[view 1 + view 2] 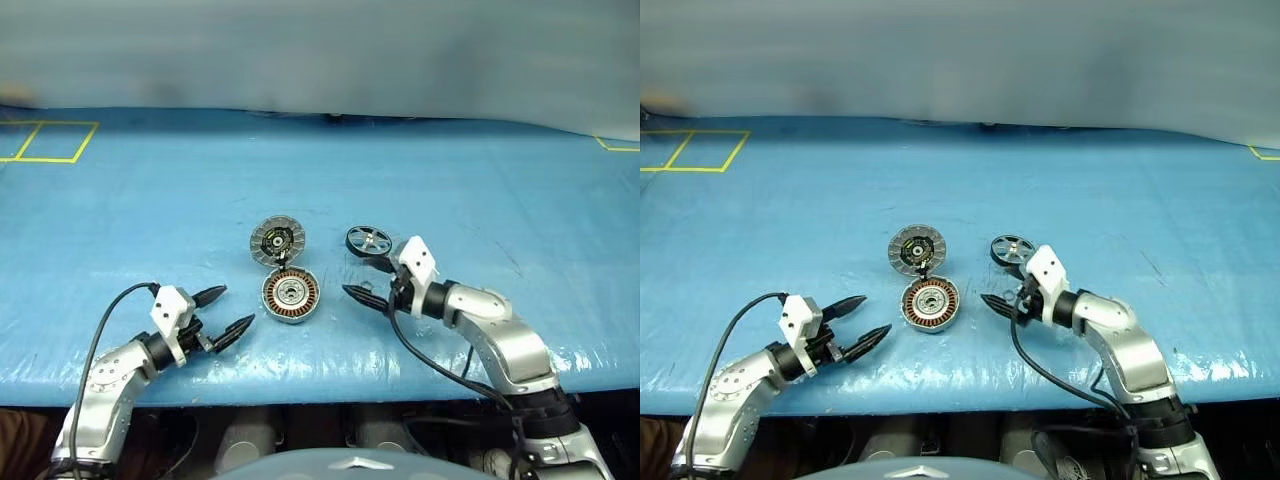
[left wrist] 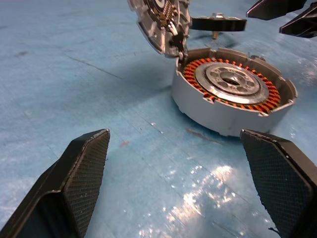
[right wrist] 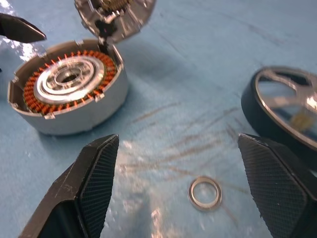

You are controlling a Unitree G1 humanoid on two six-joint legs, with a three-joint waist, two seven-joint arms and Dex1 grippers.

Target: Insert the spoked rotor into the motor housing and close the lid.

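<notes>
In the left eye view, the motor housing point(image 1: 291, 296) is being left near the tabletop's point(image 1: 120, 200) front edge, lid point(image 1: 276, 241) swung up, ready for the spoked rotor point(image 1: 369, 241) lying beside the empty, spread right hand point(image 1: 368, 284), the left hand point(image 1: 224, 312) likewise spread.

A blue sheet point(image 1: 480, 190) covers the table, its surface glossy and finely wrinkled, with faint scratches in places. A small silvery washer point(image 3: 204, 193) lies flat on it. Yellow tape point(image 1: 45, 141) marks out squares at the far left corner, and a short yellow corner point(image 1: 615, 146) shows at the far right. A pale wall point(image 1: 320, 50) rises behind the table.
</notes>
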